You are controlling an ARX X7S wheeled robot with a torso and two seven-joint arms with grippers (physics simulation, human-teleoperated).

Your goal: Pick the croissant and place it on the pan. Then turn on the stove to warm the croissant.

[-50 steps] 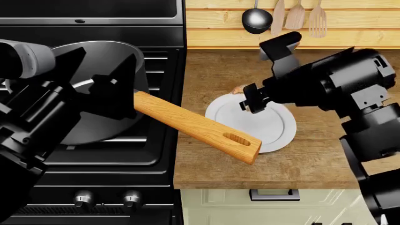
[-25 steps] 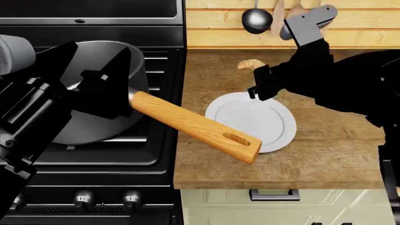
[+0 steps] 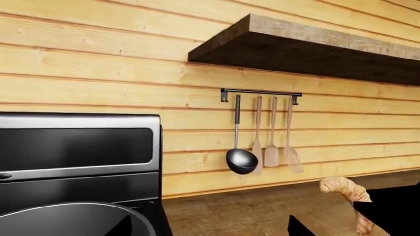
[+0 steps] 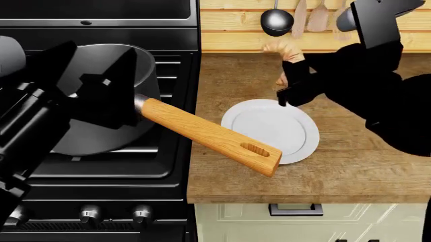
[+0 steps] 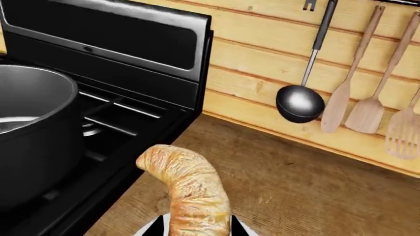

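Observation:
The golden croissant (image 4: 283, 48) hangs above the wooden counter behind the white plate (image 4: 273, 132), with my right gripper (image 4: 294, 83) shut on it. In the right wrist view the croissant (image 5: 187, 184) curves up from between the jaws of the right gripper (image 5: 196, 230). The grey pan (image 4: 111, 128) sits on the black stove (image 4: 168, 169), its wooden handle (image 4: 212, 135) reaching over the counter towards the plate. My left gripper (image 4: 98, 63) hovers open over the pan with nothing between its fingers. Three silver knobs (image 4: 91, 214) show on the stove front.
A ladle (image 4: 277, 21) and wooden spatulas (image 4: 318, 17) hang on the plank wall behind the counter. A dark shelf (image 3: 308, 46) juts out above them. The stove's raised back panel (image 5: 111, 37) stands behind the pan. The counter's front edge (image 4: 296, 199) lies below the plate.
My right gripper has lifted the croissant from the plate's far rim and carried it up and back towards the wall. The left arm has shifted slightly over the pan.

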